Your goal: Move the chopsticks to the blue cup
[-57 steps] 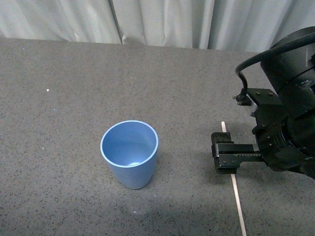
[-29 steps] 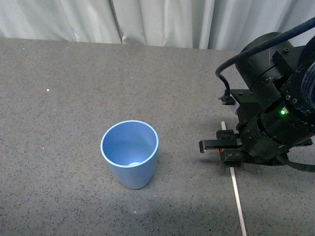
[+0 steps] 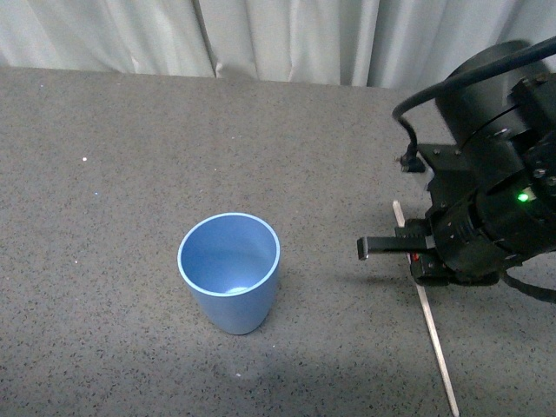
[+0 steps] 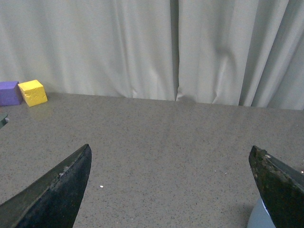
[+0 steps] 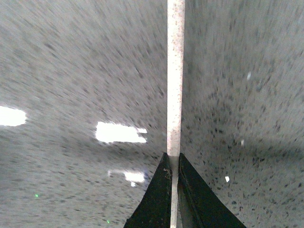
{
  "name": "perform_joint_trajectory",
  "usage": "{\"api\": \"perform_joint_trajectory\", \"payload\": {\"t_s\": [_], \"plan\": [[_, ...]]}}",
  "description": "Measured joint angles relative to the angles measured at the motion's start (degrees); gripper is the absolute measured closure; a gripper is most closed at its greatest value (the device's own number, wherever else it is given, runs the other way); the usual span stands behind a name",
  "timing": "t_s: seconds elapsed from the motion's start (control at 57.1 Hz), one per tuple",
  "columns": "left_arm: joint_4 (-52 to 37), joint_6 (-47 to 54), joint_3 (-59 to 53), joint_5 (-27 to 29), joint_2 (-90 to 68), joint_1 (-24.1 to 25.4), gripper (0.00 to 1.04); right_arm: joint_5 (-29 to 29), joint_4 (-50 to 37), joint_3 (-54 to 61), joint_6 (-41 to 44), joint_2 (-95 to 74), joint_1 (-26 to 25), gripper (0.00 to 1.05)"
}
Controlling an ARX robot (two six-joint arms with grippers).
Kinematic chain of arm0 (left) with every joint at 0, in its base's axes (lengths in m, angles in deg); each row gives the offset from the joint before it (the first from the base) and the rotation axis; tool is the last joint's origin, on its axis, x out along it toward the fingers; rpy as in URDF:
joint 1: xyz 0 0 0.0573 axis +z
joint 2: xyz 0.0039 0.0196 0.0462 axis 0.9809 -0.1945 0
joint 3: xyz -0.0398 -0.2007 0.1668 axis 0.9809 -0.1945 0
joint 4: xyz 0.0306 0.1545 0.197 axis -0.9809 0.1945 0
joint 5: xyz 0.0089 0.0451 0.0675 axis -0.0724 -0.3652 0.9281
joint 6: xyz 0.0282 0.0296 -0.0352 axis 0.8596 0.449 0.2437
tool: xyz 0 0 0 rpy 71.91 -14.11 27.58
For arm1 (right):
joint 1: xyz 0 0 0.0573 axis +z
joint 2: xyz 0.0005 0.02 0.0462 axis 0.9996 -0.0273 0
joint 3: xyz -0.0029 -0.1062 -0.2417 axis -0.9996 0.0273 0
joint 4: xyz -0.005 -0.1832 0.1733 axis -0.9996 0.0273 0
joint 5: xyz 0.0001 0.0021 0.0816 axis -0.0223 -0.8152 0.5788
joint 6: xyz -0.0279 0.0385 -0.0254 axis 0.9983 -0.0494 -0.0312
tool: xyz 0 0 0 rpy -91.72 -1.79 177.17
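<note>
The blue cup (image 3: 230, 271) stands upright and empty on the grey table, left of centre in the front view; a sliver of it (image 4: 261, 219) shows in the left wrist view. The chopsticks (image 3: 434, 328), a single thin pale stick, run from behind my right gripper (image 3: 419, 261) towards the near edge, well right of the cup. In the right wrist view the two black fingers (image 5: 156, 199) are shut on the stick (image 5: 175, 76), which extends straight out from them. My left gripper (image 4: 171, 190) is open and empty above the table beside the cup.
A yellow block (image 4: 33, 92) and a purple block (image 4: 9, 92) sit by the pale curtain (image 3: 287, 39) at the back of the table. The table surface (image 3: 130, 174) is grey and speckled.
My right gripper has turned and shifted slightly right. The stick's near end has swung to the right and the stick now sits between the shut fingers.
</note>
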Motion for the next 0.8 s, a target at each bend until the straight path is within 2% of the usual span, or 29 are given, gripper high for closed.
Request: {"api": "perform_joint_trajectory", "payload": {"t_s": [0.105, 0.175, 0.367, 0.56, 0.805], "plan": [[0.0, 0.0, 0.0, 0.0, 0.0, 0.0, 0.07, 3.1, -17.0, 7.0, 2.3, 10.7, 1.0, 1.04], [0.0, 0.0, 0.0, 0.0, 0.0, 0.0, 0.07, 7.9, -27.9, 10.2, 3.0, 15.1, 1.7, 1.04], [0.0, 0.0, 0.0, 0.0, 0.0, 0.0, 0.07, 18.2, -47.8, 12.2, 2.1, 17.0, 3.9, 1.04], [0.0, 0.0, 0.0, 0.0, 0.0, 0.0, 0.07, 22.1, -54.9, 11.9, 2.7, 15.8, 7.4, 1.04], [0.0, 0.0, 0.0, 0.0, 0.0, 0.0, 0.07, 23.3, -57.4, 9.2, 3.1, 7.9, 11.1, 1.04]]}}
